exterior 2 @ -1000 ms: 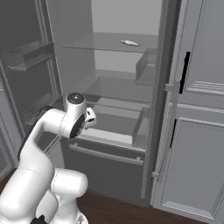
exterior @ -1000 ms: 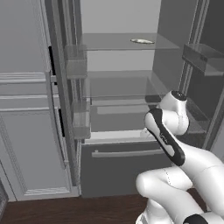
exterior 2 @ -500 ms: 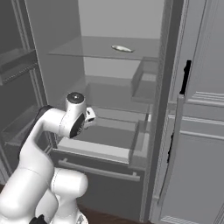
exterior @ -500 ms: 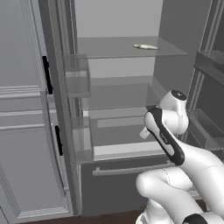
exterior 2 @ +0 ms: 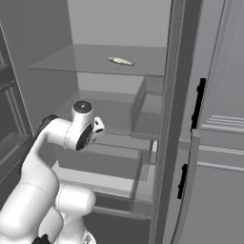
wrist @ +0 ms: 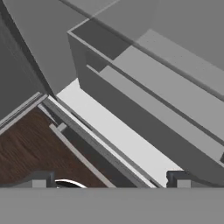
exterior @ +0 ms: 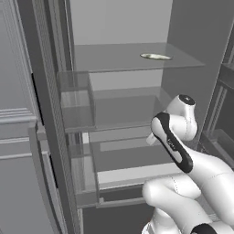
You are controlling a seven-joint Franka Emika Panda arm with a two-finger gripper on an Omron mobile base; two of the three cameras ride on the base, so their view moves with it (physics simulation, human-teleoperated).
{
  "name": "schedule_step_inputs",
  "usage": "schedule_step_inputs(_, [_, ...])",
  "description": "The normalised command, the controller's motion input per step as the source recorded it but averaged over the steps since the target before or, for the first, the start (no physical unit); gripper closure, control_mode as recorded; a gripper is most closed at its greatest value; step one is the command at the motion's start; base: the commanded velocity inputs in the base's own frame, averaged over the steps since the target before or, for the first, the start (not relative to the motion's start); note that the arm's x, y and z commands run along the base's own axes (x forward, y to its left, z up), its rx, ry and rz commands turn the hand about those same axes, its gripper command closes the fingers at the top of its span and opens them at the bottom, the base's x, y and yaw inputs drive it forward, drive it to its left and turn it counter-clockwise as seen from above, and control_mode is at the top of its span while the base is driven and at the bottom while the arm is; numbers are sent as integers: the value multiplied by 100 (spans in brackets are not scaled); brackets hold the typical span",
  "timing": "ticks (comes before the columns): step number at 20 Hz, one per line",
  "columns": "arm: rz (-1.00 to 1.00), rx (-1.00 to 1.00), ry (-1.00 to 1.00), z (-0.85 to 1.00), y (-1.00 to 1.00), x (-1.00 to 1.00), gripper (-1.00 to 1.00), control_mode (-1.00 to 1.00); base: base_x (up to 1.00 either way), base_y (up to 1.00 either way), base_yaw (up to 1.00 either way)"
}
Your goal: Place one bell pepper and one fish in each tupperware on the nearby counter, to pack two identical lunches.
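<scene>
You're facing an open grey fridge. At far left in the left base view, the tall grey cabinet door stands beside the clear door bins. Moving right, the translucent glass upper shelf carries the slim pale cream-silver fish, lying flat toward the shelf's right side, well above the arm. In the right base view that same fish lies near the middle of the shelf. Below it sits the wide grey pull-out drawer with a pale front edge. Right of that, the white arm's elbow and forearm rise in front of the drawer. In the hand view your hand is spread wide with nothing between its dark fingertips, looking down over the drawer front and dark brown wooden floor.
</scene>
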Motion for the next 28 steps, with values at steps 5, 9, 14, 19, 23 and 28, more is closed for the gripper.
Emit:
schedule_step_inputs(5, [0, 0, 0, 0, 0, 0, -100, 100, 26, 0, -9])
schedule_step_inputs(9, [-1, 0, -11, 99, 0, 15, -100, -100, 0, 0, 0])
schedule_step_inputs(14, [-1, 0, -9, 100, 0, 41, -100, -100, 0, 0, 0])
schedule_step_inputs(19, [-8, 0, -18, 73, 0, 46, -100, -100, 0, 0, 0])
schedule_step_inputs(23, [-12, 0, -25, 61, 0, 39, -100, -100, 0, 0, 0])
schedule_step_inputs(28, [-15, 0, -25, 62, -2, 26, -100, -100, 0, 0, 0])
